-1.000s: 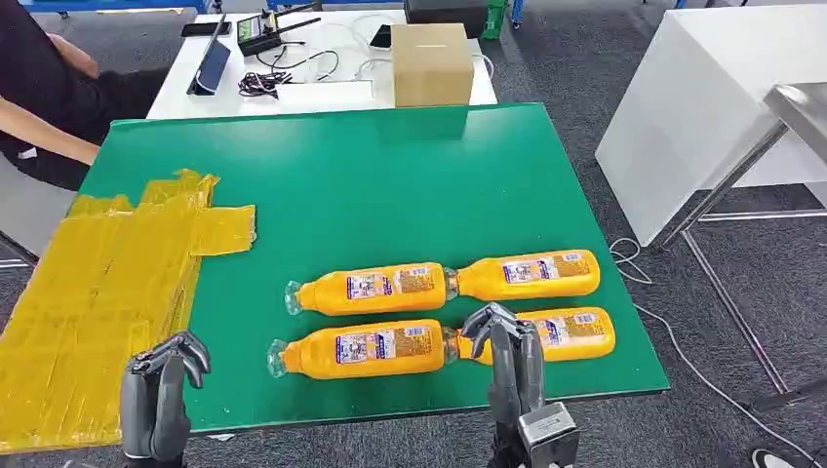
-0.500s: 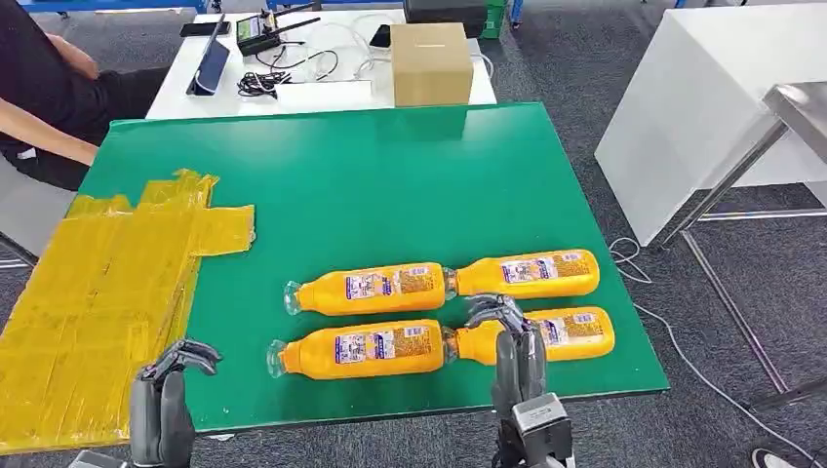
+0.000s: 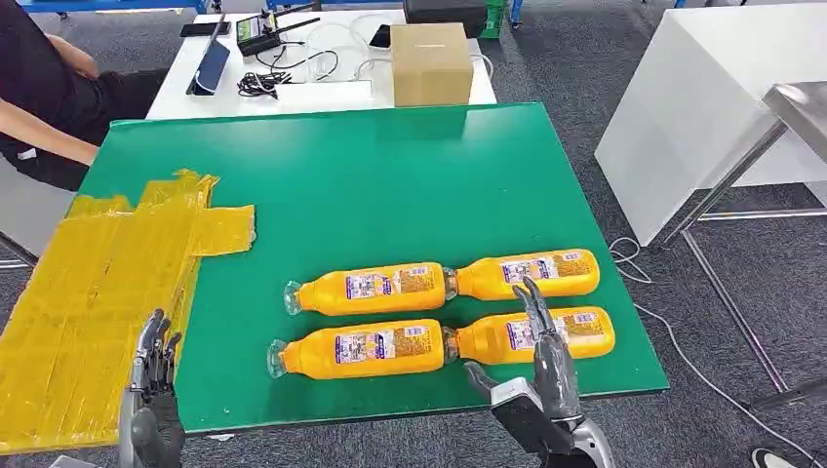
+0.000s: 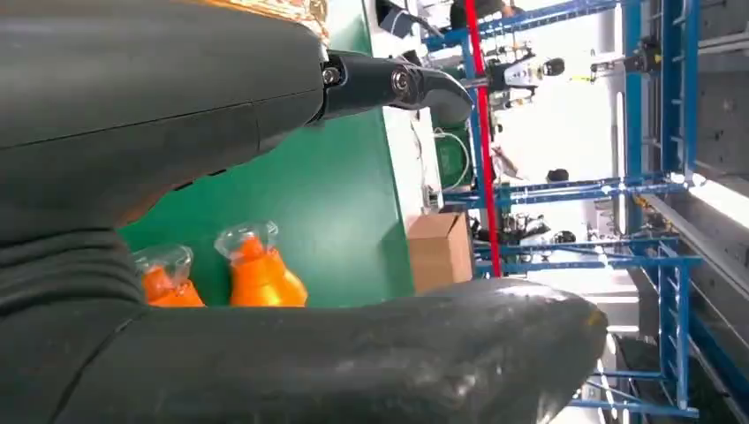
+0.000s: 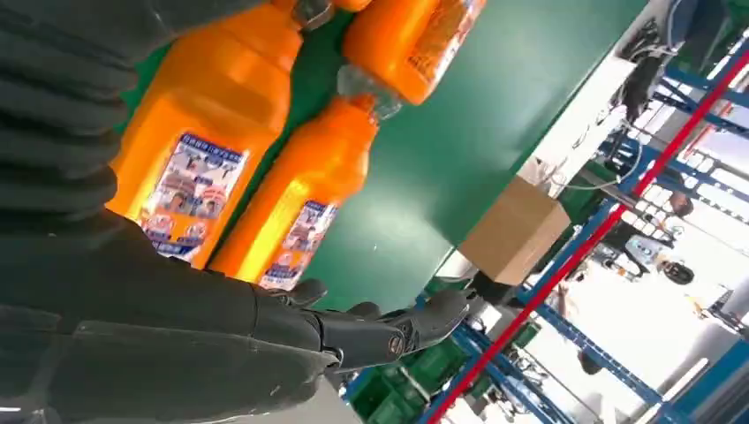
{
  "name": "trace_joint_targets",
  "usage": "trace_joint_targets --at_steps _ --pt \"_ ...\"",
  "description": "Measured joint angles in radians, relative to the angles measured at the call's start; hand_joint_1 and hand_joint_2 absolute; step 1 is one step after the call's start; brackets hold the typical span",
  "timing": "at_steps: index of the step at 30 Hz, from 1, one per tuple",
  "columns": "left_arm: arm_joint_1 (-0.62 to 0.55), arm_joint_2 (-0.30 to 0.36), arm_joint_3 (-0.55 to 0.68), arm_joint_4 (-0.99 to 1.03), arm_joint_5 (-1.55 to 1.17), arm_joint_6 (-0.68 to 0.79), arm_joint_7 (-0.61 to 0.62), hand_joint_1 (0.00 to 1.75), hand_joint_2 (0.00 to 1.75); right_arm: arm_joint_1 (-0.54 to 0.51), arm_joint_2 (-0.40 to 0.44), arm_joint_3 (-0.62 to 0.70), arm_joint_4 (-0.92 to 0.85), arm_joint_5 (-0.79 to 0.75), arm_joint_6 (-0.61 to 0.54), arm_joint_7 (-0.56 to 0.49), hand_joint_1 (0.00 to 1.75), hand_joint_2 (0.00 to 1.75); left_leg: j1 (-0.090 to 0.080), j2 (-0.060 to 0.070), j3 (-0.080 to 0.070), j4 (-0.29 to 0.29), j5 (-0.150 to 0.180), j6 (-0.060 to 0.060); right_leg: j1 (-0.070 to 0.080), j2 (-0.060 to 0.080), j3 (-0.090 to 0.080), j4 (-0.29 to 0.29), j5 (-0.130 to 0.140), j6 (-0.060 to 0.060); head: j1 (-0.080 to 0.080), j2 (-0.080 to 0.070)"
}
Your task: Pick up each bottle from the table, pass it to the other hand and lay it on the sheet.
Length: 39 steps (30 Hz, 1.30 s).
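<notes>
Bottles (image 3: 444, 312) all four lie on the green table (image 3: 341, 175), in two rows of two, neck meeting base in the middle of each row. None has reached the yellow sheet (image 3: 98, 292), which lies bare on the table's left side, so you have the whole task ahead of you: every pick, every handover and every laying-down.

Your right hand (image 3: 541, 356) hangs at the near edge, fingers straight and apart, holding nothing, its tips over the near-right bottle (image 3: 541, 333). I cannot tell whether they touch it. That bottle looks the likely first pick. Your left hand (image 3: 151, 390) is held high over the near edge of the sheet, fingers straight and close together, also empty, well apart from any bottle.

Watch the packing. The near-right bottle's neck meets the base of the near-left bottle (image 3: 361, 351), and the far row lies just beside the near row, so closing on one may nudge its neighbours or set them rolling.

Beyond the green table stands a white desk (image 3: 322, 93) with a cardboard box (image 3: 431, 63), cables and a tablet. A person (image 3: 44, 93) sits at the far left corner, an arm near the sheet's far end. A white bench (image 3: 702, 107) stands to the right. None of these lies between bottles and sheet.
</notes>
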<state>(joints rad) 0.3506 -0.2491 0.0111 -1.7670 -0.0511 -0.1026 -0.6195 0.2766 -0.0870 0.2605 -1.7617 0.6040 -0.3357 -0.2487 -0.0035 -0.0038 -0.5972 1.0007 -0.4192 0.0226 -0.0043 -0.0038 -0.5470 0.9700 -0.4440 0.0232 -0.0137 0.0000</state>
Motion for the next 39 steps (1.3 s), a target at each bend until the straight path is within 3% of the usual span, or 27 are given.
trace_joint_targets --at_steps 6,13,20,29,39 --pt "0.011 -0.006 0.025 0.003 -0.013 -0.031 0.013 0.00 0.00 0.046 -0.060 -0.060 -0.036 0.107 -0.008 0.068 0.00 1.75 0.000 0.000 0.000 0.000 0.000 0.000 0.000 0.000 0.000 0.000 0.000 0.000 0.000 0.000" --pt "0.015 -0.018 0.063 0.003 -0.034 -0.078 0.034 0.00 0.00 0.067 -0.139 -0.168 -0.057 0.217 0.132 0.167 0.00 1.75 -0.001 0.000 0.000 0.000 0.000 0.001 0.000 0.000 0.000 0.000 0.000 0.000 0.000 0.000" --pt "0.014 -0.024 0.076 0.005 -0.041 -0.098 0.043 0.00 0.00 0.061 -0.191 -0.208 -0.051 0.250 0.189 0.212 0.00 1.75 -0.001 0.000 0.000 0.000 0.000 0.001 0.000 0.000 0.000 0.000 0.000 0.000 0.000 0.000" --pt "0.009 -0.024 0.081 0.023 -0.039 -0.122 0.054 0.00 0.00 -0.027 -0.253 -0.212 0.016 0.254 0.287 0.242 0.00 1.75 -0.001 0.000 0.000 0.000 0.000 0.001 0.000 0.000 0.000 0.000 0.000 0.000 0.000 0.000" --pt "-0.003 -0.024 0.088 0.038 -0.032 -0.129 0.061 0.00 0.00 -0.144 -0.262 -0.144 0.116 0.279 0.362 0.257 0.00 1.75 -0.001 0.000 0.000 0.000 0.000 0.001 0.000 0.000 0.000 0.000 0.000 0.000 0.000 0.000"
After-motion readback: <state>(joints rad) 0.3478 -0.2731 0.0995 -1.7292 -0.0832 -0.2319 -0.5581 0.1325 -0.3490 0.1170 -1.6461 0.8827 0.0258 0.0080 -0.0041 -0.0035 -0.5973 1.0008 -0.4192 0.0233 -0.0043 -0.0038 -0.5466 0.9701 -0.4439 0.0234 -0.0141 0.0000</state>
